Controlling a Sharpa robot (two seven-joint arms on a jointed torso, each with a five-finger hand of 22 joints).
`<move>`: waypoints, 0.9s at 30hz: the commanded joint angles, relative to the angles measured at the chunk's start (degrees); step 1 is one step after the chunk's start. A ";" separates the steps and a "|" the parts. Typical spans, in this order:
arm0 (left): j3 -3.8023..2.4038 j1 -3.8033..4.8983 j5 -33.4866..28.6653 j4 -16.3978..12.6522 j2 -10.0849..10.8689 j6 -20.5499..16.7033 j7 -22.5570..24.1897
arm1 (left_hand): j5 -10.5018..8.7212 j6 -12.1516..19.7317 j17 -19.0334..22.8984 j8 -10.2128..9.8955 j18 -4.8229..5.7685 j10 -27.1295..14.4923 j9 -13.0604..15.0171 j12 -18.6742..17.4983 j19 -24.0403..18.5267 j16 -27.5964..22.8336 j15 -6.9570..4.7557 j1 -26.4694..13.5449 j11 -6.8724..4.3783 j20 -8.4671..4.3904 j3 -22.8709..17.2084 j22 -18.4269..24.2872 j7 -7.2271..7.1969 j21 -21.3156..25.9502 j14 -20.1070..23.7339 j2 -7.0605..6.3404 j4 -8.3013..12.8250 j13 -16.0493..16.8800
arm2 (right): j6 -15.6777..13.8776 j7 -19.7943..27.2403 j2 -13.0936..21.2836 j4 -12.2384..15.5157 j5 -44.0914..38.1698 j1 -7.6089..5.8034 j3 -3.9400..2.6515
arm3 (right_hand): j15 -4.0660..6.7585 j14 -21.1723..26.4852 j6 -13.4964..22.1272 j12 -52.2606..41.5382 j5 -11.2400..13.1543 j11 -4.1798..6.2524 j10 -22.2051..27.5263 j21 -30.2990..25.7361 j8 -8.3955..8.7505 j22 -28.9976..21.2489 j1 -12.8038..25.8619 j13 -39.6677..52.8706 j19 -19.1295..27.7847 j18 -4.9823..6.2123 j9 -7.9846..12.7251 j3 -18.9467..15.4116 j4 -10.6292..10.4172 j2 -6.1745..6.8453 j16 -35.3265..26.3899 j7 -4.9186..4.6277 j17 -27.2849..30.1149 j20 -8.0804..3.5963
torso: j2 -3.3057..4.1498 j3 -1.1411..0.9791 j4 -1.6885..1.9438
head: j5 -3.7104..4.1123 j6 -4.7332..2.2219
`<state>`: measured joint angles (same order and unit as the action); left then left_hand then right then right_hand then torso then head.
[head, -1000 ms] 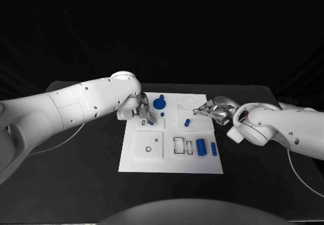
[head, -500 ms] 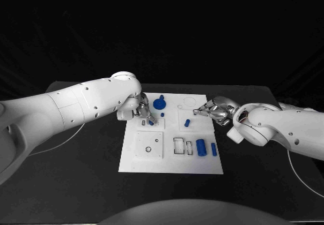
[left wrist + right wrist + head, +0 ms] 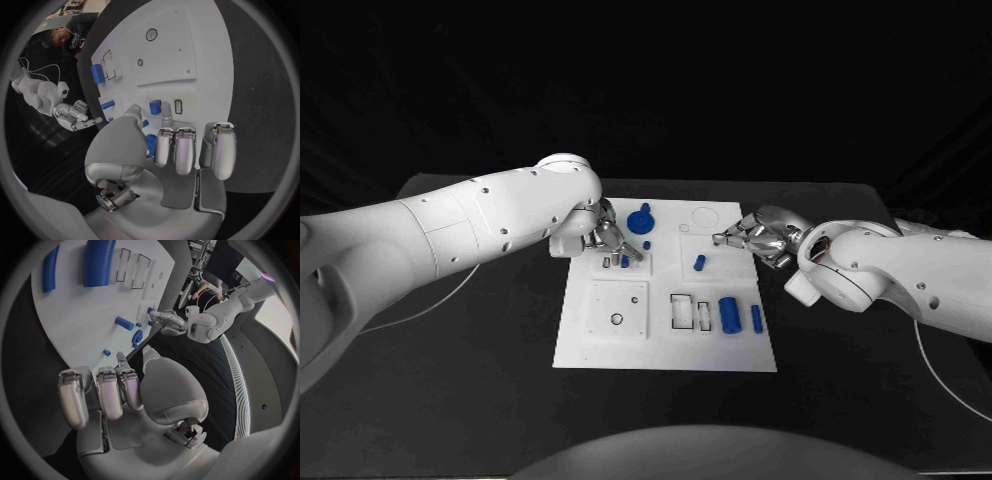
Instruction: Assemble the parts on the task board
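The task board (image 3: 733, 352) and blue parts (image 3: 728, 313) bear no readable writing.

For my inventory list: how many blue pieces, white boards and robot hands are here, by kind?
blue pieces: 7
white board: 1
hands: 2, left hand and right hand
Total: 10

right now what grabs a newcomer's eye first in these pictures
The white rectangular task board in the middle of the black table, dotted with small blue parts like the blue cylinder near its front right. The silver left hand hovers over the board's far left; the silver right hand sits at its far right edge.
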<state>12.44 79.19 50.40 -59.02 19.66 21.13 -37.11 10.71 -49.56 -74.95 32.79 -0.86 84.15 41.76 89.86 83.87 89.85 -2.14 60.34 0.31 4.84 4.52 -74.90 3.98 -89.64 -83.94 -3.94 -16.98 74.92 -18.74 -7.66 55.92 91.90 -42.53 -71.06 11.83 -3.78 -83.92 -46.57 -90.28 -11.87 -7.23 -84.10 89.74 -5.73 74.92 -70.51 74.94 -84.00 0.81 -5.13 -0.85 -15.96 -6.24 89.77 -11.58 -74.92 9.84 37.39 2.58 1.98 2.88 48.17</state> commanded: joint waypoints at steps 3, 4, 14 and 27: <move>-0.03 -0.01 1.18 -0.89 0.66 -3.64 1.00 | -2.67 -0.74 -15.05 -0.16 0.86 5.85 0.59 0.14 6.13 0.15 0.44 -2.05 0.25 0.35 0.80 -15.10 -0.16 -0.36 -6.06 -0.54 -0.02 15.08 | 0.76 0.06 0.01 -0.07 -0.50 0.06 0.02 | -0.39 -6.08 0.33 0.28 -0.37 -0.41 -5.90 0.26 -0.25 15.08 0.17 15.06 -6.00 -0.81 -0.09 -0.21 -0.01 -0.57 0.23 -0.19 -15.08 0.44 | -0.08 0.01 0.02 | -0.03 -0.12; -0.04 -0.01 1.52 -1.20 0.93 -4.29 1.22 | -2.94 -0.80 -15.05 -0.14 0.86 5.85 0.71 0.14 6.13 0.15 0.43 -2.39 0.24 0.35 0.88 -15.10 -0.17 -0.36 -6.06 -0.69 -0.03 15.08 | 0.77 0.06 0.01 -0.09 -0.50 0.08 0.02 | -0.39 -6.08 0.33 0.28 -0.37 -0.41 -5.90 0.26 -0.25 15.08 0.17 15.06 -6.00 -0.81 -0.09 -0.21 -0.01 -0.57 0.23 -0.19 -15.08 0.44 | -0.07 0.00 0.05 | -0.02 -0.13; -1.03 2.17 3.40 -4.73 4.79 -8.88 5.15 | -1.71 0.13 -15.05 2.38 0.86 5.85 4.20 0.14 6.13 0.15 0.27 -0.40 0.08 0.25 0.20 -15.10 -0.37 -0.36 -6.06 -1.68 -0.01 15.08 | 0.97 -0.01 -0.01 -0.27 -0.50 0.21 0.03 | -0.39 -6.08 0.33 0.28 -0.37 -0.41 -5.90 0.26 -0.25 15.08 0.17 15.06 -6.00 -0.81 -0.09 -0.21 -0.01 -0.57 0.23 -0.19 -15.08 0.44 | -0.03 0.01 0.18 | -0.07 -0.36; -0.77 3.41 4.05 0.98 4.13 -6.28 7.80 | 0.43 0.25 -15.05 4.59 0.86 5.85 7.27 0.14 6.13 0.15 -0.22 2.12 -0.53 -0.14 -0.53 -15.10 -1.03 -0.36 -6.06 -0.38 0.09 15.08 | 0.97 0.02 -0.13 -0.27 -0.50 0.27 0.03 | -0.42 -6.08 0.36 0.28 -0.38 -0.44 -5.90 0.26 -0.25 15.08 0.17 15.06 -6.00 -0.81 -0.09 -0.22 -0.02 -0.62 0.23 -0.21 -15.08 0.46 | 0.02 -0.01 -0.02 | -0.34 -0.82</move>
<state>11.68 82.49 53.39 -58.32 24.12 13.72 -31.32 10.96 -49.33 -74.93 37.18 -0.87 83.93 49.00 89.86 83.87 89.85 -2.15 62.06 0.09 4.84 4.32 -74.90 3.35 -89.64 -83.93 -4.14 -16.83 74.91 -18.61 -7.66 55.84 91.58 -42.53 -70.84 11.84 -3.78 -83.92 -46.57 -90.28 -11.87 -7.23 -84.10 89.74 -5.73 74.90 -70.51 74.94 -84.00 0.82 -5.12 -0.85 -15.97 -6.24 89.77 -11.58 -74.91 9.84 37.38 2.57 1.98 2.65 47.37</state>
